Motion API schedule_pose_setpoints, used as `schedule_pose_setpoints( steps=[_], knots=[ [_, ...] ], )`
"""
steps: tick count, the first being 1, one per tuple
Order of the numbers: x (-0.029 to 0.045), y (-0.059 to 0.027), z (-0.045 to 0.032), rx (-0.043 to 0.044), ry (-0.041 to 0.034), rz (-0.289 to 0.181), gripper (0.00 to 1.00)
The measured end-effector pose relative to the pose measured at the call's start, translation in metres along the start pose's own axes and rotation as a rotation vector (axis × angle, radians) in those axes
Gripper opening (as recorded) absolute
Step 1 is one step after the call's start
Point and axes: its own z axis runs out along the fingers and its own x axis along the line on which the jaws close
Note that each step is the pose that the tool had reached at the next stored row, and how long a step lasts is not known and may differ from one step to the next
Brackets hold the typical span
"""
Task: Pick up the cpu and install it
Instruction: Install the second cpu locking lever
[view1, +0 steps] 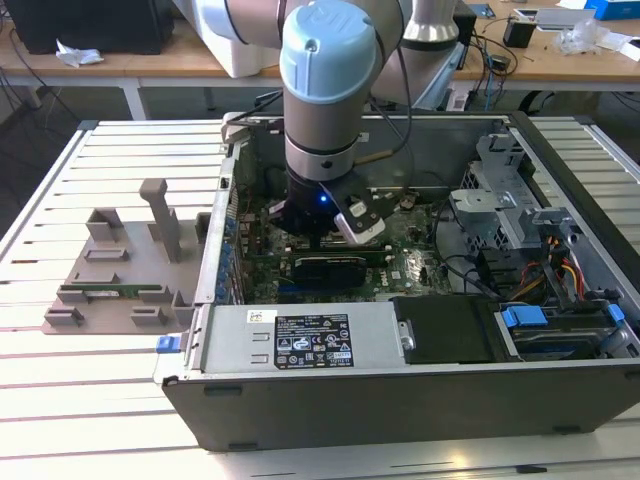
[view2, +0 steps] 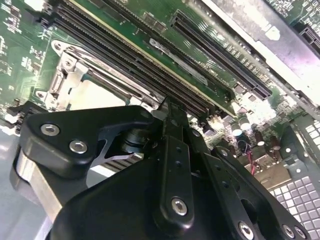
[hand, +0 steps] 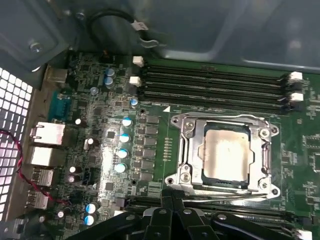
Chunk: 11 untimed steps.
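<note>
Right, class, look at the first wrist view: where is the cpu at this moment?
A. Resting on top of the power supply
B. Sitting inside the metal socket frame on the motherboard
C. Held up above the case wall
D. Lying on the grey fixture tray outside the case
B: in the first wrist view the cpu, its pale metal top showing, lies within the socket frame on the green motherboard.

Arm (view1: 328, 60) reaches down into open PC case (view1: 400, 390) on a slatted table (view1: 100, 400); its wrist sits over the motherboard (view1: 400, 265), blue light lit. Gripper (view1: 322, 240) low above the board, fingers hidden. Grey fixture tray (view1: 125, 285) with upright posts lies on the table, just beside the case on the exterior view's left. Power supply (view1: 300, 340) along the case's near wall.
</note>
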Motion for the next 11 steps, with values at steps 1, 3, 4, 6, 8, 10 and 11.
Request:
schedule_pose_setpoints(
  steps=[1,3,4,6,8,10,11],
  knots=[
    [0.0006,0.0001,0.0004,-0.0001,0.0,0.0,0.11],
    [0.0012,0.0001,0.0014,-0.0002,0.0,0.0,0.11],
    [0.0015,0.0,0.0021,-0.0001,0.0,0.0,0.11],
    [0.0018,-0.0002,0.0037,-0.0001,0.0001,0.0,0.11],
    [0.0018,0.0014,0.0058,0.0001,0.0002,0.0,0.11],
    [0.0015,0.0039,0.0075,0.0,0.0001,0.0,0.11],
    [0.0013,0.0055,0.0083,0.0001,0.0002,0.0,0.11]
  ],
)
